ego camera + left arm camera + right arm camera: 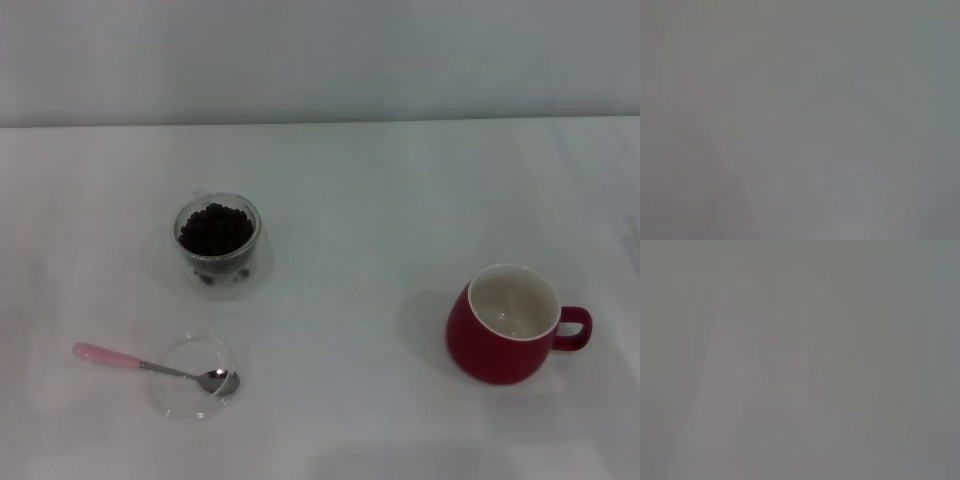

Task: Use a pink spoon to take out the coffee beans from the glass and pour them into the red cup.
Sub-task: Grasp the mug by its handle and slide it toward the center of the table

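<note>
pink spoon [150,366] in dish [176,400] (bowl inside), untouched

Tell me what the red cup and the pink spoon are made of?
The rounded glossy red cup looks like glazed ceramic: shiny red outside, smooth white inside. The small pink-handled spoon seems to have a polished metal bowl that glints, and a matte pale pink handle, maybe plastic or coated; that can't be told for sure.

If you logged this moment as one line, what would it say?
stage: not started | pink-handled metal spoon: bowl in flat clear glass dish | dark coffee beans: in small clear glass | glossy red cup: empty | tools: unseen
</note>
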Tool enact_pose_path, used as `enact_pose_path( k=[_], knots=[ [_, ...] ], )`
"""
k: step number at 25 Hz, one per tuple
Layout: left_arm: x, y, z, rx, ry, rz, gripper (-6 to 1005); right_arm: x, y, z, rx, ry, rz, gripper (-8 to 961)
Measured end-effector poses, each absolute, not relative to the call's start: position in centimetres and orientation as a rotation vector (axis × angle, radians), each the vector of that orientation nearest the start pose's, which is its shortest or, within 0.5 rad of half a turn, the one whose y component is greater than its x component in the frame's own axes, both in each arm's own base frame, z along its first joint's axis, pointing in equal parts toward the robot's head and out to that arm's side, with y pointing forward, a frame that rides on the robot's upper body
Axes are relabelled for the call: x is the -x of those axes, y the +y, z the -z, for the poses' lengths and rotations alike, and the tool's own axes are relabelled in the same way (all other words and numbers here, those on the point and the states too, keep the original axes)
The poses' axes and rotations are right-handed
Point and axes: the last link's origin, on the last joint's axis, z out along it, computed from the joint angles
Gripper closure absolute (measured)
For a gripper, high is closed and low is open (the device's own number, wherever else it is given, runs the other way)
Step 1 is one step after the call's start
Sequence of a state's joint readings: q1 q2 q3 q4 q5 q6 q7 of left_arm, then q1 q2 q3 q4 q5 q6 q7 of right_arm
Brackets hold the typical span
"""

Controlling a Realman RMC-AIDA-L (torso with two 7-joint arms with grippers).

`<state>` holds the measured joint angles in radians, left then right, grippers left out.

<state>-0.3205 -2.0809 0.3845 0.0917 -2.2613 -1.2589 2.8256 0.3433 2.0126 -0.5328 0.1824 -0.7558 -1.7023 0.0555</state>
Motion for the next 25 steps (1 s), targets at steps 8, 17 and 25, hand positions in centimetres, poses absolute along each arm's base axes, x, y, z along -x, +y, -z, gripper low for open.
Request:
enact_pose_path(
  k=[8, 17, 25],
  knots=[
    [39.1, 28.9, -4.4, 1.34, -0.617, 0.652, 226, -36.5, 25.9, -4.1, 1.343, 0.369, -0.687, 124],
    [39.3, 28.8, -4.3, 1.342, -0.63, 0.643, 224, -36.6, 26.5, -3.8, 1.351, 0.453, -0.749, 124],
    [39.4, 28.5, -4.3, 1.333, -0.632, 0.644, 225, -36.1, 26.5, -3.4, 1.43, 0.406, -0.756, 124]
  ],
)
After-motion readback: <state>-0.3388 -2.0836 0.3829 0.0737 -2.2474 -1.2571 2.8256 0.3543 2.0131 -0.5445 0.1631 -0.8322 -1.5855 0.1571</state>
